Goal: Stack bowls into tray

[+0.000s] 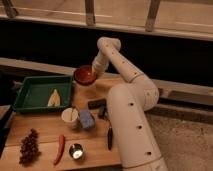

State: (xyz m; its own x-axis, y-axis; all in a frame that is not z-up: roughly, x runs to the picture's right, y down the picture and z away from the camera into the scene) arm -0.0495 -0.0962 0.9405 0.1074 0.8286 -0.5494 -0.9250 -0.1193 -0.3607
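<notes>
Orange-red bowl [85, 75] — seemingly at claw [93, 74].

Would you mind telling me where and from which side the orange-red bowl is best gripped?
Probably by its rim: the orange-red bowl sits upright, mouth up, beside the green tray. Its right edge looks best, where the gripper already is, coming from above.

Near the frame's centre, the gripper [93, 73] sits at the right rim of the orange-red bowl [85, 76], just right of the green tray [31, 91]. Below them stand a white cup [69, 116] and a small metal cup [76, 151].
</notes>
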